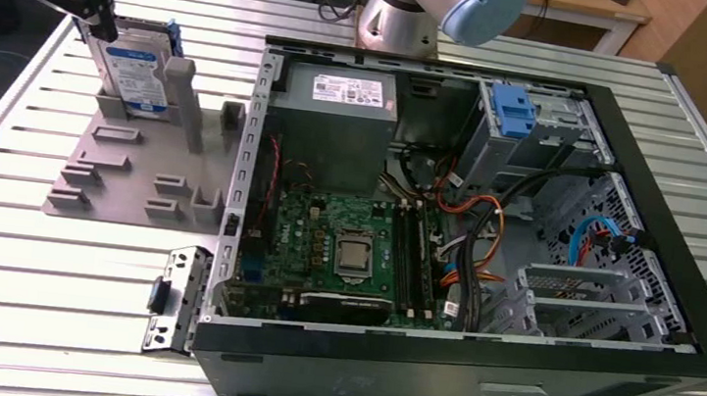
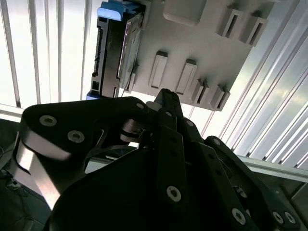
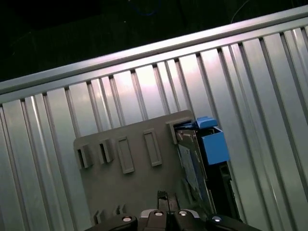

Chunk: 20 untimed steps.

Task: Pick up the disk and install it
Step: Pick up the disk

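- Silver, flat and rectangular, with a white-and-blue label and blue plastic rails along its sides, the disk (image 1: 138, 69) stands on edge in a slot of the grey plastic holder plate (image 1: 120, 171). The plate lies on the ribbed aluminium tabletop (image 1: 55, 290), at the exterior view's left of the open black computer case (image 1: 670, 192).
- My black hand (image 1: 103, 24) hangs near the disk's upper edge, at the corner farthest from the case. I cannot tell whether it touches the disk.
- My hand is pressed together. It holds nothing that I can see.
- In the second wrist view the disk (image 2: 113, 53) sits off to one side of my hand's line, so I judge I am not lined up over it.
- The step in hand, as I judge it, is the approach for the pick. The disk is not yet lifted and nothing is installed.
- Taking hold calls for centring over the thin upper edge, square to the flat faces, and gripping between the blue rails.
- A lift would have to go straight up out of the slot, or the disk may bind.
- Inside the case, the metal drive cage (image 1: 548, 130) with its blue plastic bracket (image 1: 512, 106) stands well apart from the disk.
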{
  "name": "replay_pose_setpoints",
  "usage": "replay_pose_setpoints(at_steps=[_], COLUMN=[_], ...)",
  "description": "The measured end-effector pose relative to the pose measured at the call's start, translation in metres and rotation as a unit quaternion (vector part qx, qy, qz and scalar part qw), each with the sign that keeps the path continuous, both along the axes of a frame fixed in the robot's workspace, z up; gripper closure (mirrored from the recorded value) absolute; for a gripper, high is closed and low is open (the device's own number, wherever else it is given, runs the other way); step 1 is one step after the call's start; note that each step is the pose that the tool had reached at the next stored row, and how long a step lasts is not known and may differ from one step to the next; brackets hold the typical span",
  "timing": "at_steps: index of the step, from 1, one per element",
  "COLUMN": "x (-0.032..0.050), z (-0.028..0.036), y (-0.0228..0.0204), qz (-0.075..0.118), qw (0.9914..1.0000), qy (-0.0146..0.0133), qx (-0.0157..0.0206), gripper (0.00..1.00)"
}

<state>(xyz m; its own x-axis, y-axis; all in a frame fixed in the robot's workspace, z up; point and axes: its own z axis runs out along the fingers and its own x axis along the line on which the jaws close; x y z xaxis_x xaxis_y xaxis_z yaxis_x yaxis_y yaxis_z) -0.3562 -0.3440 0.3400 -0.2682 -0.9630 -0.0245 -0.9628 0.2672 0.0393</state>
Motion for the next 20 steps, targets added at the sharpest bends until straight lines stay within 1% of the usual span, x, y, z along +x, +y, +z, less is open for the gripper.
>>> replay_pose_setpoints(at_steps=[5,10,15,20], x=[0.0,0.0,0.0,0.0], z=[0.0,0.0,0.0,0.0], y=[0.0,0.0,0.0,0.0], qz=[0.015,0.03,0.044,0.059], qw=[0.99989,0.99956,0.99902,0.99827], qy=[0.0,0.0,0.0,0.0], qx=[0.0,0.0,0.0,0.0], gripper=[0.9,0.9,0.9,0.9])
